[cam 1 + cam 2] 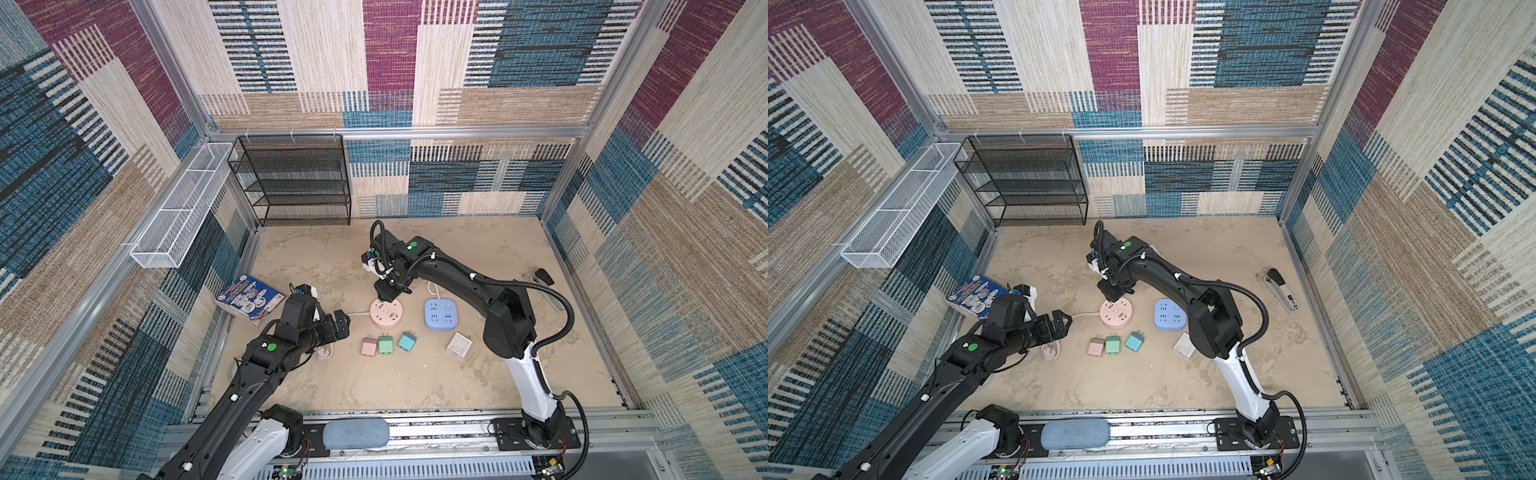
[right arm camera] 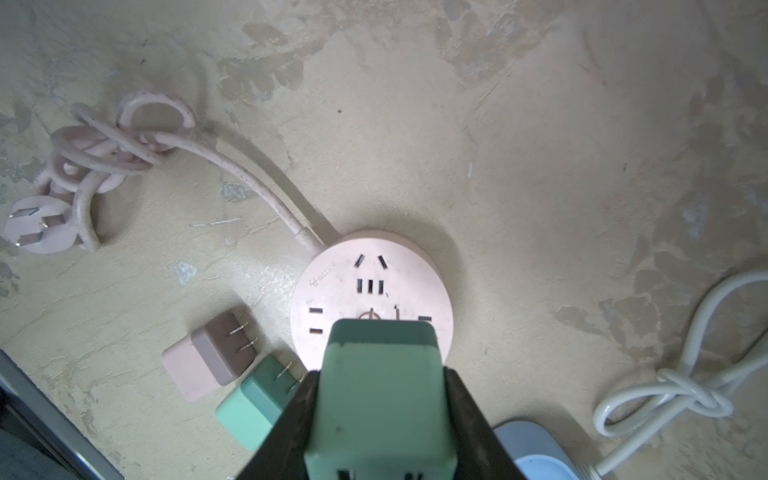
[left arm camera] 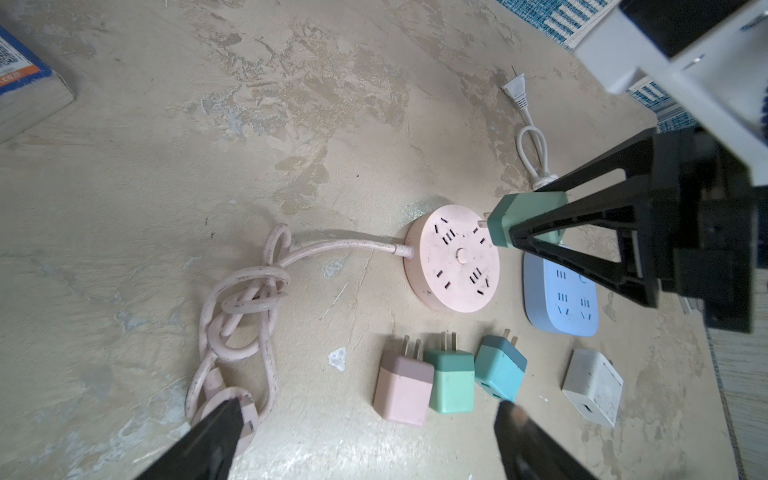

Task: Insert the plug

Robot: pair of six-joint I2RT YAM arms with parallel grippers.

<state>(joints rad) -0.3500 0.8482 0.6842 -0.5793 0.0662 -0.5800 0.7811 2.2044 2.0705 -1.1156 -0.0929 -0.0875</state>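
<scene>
My right gripper (image 2: 380, 372) is shut on a green plug (image 2: 380, 395), one finger on each side of its body. It holds the plug right over the round pink socket (image 2: 370, 286), prongs pointing at its face. In the left wrist view one prong of the plug (image 3: 525, 218) shows just at the far rim of the socket (image 3: 451, 259); I cannot tell whether it touches. In both top views the right gripper (image 1: 386, 296) hides the plug above the socket (image 1: 387, 312). My left gripper (image 1: 343, 322) hangs open to the socket's left with nothing in it.
A pink plug (image 1: 368, 347), a green one (image 1: 385, 345) and a teal one (image 1: 407, 341) lie in front of the socket. A blue square socket (image 1: 440, 313) and a white adapter (image 1: 459, 345) lie to the right. The pink cord coil (image 3: 241, 307), a book (image 1: 249, 297) and a stapler (image 1: 1282, 289) are nearby.
</scene>
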